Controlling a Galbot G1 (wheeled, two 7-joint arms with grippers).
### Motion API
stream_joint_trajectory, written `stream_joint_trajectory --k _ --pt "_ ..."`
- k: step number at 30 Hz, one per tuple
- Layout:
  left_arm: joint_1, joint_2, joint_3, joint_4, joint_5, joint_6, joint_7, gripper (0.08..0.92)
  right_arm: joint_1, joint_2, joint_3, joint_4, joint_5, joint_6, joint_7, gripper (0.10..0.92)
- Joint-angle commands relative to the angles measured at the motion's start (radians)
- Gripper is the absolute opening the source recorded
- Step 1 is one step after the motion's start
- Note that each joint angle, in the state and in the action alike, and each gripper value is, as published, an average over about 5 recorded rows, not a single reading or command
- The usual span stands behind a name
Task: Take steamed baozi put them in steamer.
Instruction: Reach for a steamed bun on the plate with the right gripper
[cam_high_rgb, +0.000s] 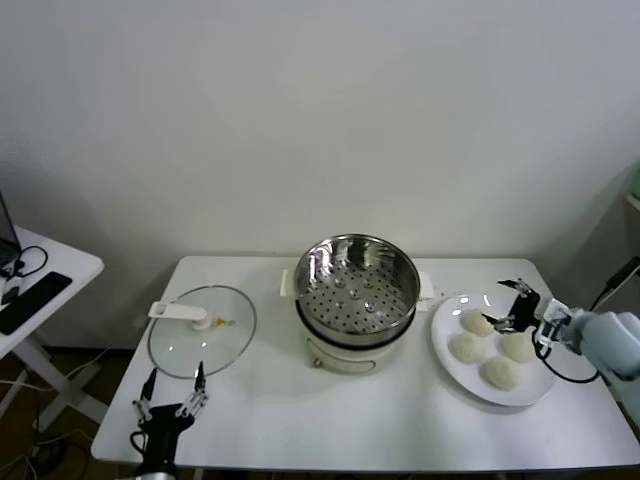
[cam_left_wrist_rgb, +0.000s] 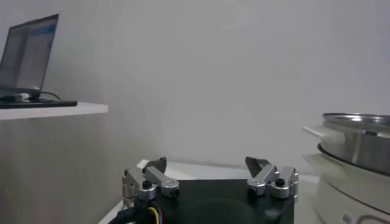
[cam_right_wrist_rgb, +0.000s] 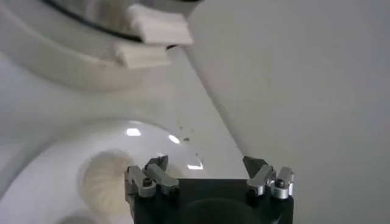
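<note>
Several cream-white baozi (cam_high_rgb: 486, 349) lie on a white plate (cam_high_rgb: 447, 312) at the table's right. The steel steamer (cam_high_rgb: 360, 286) with its perforated floor stands empty on a white cooker base in the middle. My right gripper (cam_high_rgb: 511, 304) is open and empty, just above the plate's far right part, next to the rear baozi (cam_high_rgb: 478, 323). The right wrist view shows one baozi (cam_right_wrist_rgb: 102, 181) on the plate (cam_right_wrist_rgb: 42, 176) beside its open fingers (cam_right_wrist_rgb: 205, 163). My left gripper (cam_high_rgb: 171, 388) is open and empty, parked at the front left table edge; it also shows in the left wrist view (cam_left_wrist_rgb: 206, 163).
A glass lid (cam_high_rgb: 202, 329) with a white handle lies flat left of the steamer. A side table (cam_high_rgb: 40, 282) with a laptop and cables stands at far left. The steamer's rim (cam_left_wrist_rgb: 359, 122) shows in the left wrist view. A white wall is behind.
</note>
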Motion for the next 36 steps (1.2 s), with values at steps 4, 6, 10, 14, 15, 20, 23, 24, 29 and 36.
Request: stream_joint_trajectory --k 4,6,10,14,15,20,23,24,29,36 --pt "0.017 -0.023 0.008 -0.004 0.030 -0.012 0.001 0.823 0.684 -0.026 -0.685 -0.281 -0.141 0.190 -0.340 0.823" --pt "0.020 -0.025 0.009 -0.004 0.037 -0.013 0.001 0.823 0.747 -0.001 -0.755 -0.314 -0.143 0.204 -0.358 0.823" --pt "0.026 -0.029 0.009 -0.005 0.044 -0.016 0.003 0.823 0.837 0.057 -0.867 -0.390 -0.140 0.217 -0.383 0.823" --pt "0.035 -0.032 0.007 -0.006 0.049 -0.021 0.005 0.823 0.855 0.103 -0.913 -0.452 -0.128 0.218 -0.397 0.823" --pt "0.037 -0.032 0.006 -0.006 0.050 -0.022 0.005 0.823 0.849 0.110 -0.915 -0.464 -0.126 0.218 -0.401 0.823" --pt "0.038 -0.033 -0.002 0.003 0.052 -0.025 0.008 0.823 0.802 0.162 -0.897 -0.515 -0.131 0.222 -0.405 0.823" --pt "0.035 -0.034 -0.006 0.008 0.053 -0.025 0.010 0.823 0.782 0.205 -0.871 -0.559 -0.141 0.226 -0.401 0.823" --pt "0.035 -0.034 -0.007 0.010 0.053 -0.025 0.010 0.823 0.776 0.217 -0.864 -0.572 -0.146 0.227 -0.400 0.823" --pt "0.033 -0.035 -0.012 0.020 0.056 -0.027 0.012 0.823 0.741 0.283 -0.809 -0.645 -0.179 0.235 -0.391 0.823" --pt "0.029 -0.032 -0.021 0.030 0.058 -0.024 0.015 0.823 0.699 0.349 -0.733 -0.729 -0.228 0.242 -0.373 0.823"
